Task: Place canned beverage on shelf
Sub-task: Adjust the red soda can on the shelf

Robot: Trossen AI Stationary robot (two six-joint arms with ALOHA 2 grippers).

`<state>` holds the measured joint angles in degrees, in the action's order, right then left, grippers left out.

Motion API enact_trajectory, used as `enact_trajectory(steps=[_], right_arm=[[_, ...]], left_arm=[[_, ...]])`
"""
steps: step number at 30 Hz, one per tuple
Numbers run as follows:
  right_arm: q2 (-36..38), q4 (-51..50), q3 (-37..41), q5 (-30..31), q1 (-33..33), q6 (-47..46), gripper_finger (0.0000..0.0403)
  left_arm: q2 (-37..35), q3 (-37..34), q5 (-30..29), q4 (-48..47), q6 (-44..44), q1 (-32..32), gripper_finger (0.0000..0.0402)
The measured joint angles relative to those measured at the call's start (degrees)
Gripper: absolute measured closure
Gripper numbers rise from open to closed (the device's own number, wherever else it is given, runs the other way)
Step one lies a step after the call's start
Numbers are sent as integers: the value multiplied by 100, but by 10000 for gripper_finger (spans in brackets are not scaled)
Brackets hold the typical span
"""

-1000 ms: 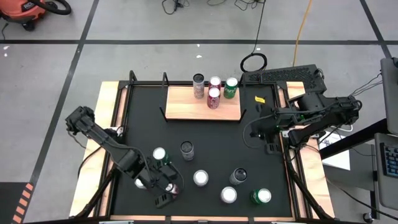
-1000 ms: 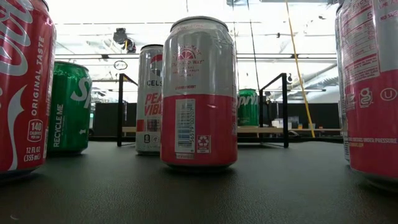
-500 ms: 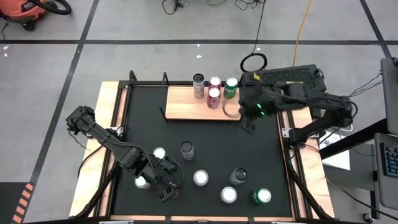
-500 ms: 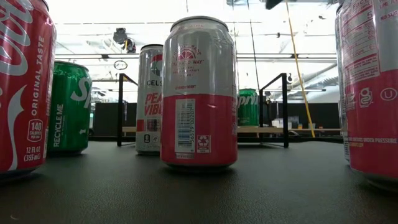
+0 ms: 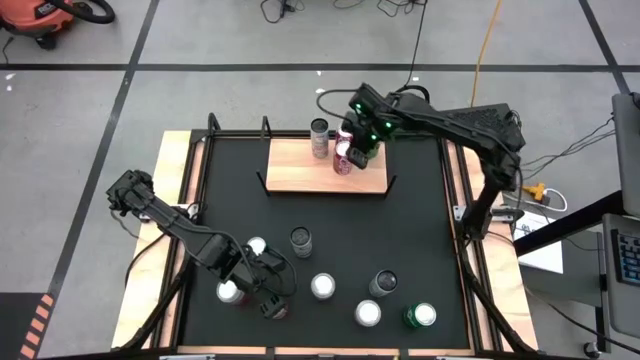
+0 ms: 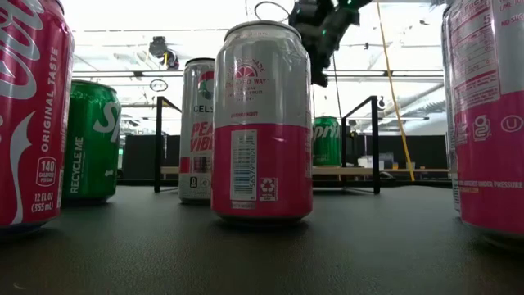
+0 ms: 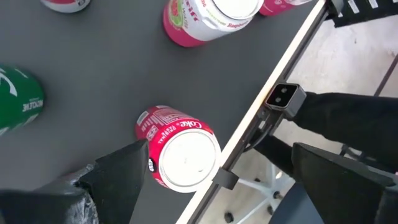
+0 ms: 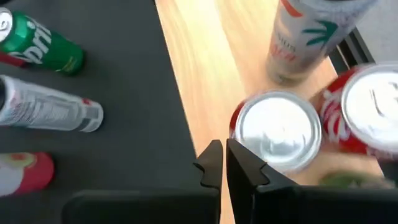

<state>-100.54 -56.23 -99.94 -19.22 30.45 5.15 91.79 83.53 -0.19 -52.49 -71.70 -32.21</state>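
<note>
- While we are looking straight down, the right gripper (image 5: pixel 357 152) is hanging over the shelf (image 5: pixel 290 170) in the upper middle of the frame, above the cans standing there.
- In the right wrist view its fingers (image 8: pixel 214 163) are pressing together with nothing between them, just beside a silver-topped can (image 8: pixel 277 130) on the board.
- A tall pale can (image 5: pixel 319 134) is standing at the shelf's back edge; a red can (image 8: pixel 367 118) is sitting beside the silver-topped one.
- The left gripper (image 5: pixel 268 300) is sitting low in the lower left of the mat (image 5: pixel 330 230); its fingers (image 7: pixel 121 171) are spread wide, a Coke can (image 7: pixel 177 148) standing below them.
- Near the mat's bottom edge, more loose cans are standing, among them a green can (image 5: pixel 420 317) at lower right.
</note>
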Motion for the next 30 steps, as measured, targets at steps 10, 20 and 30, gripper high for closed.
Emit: enact_trajectory(steps=[10, 20, 30], right_arm=[[-414, 474, 0, 404, 106, 201, 403], [-439, 371, -2, 466, 106, 204, 403], [-434, 266, -7, 581, 106, 283, 403]], left_arm=[[0, 0, -154, -87, -106, 0, 4], [0, 0, -160, -105, -107, 0, 4], [-2, 0, -181, -105, -105, 0, 4]])
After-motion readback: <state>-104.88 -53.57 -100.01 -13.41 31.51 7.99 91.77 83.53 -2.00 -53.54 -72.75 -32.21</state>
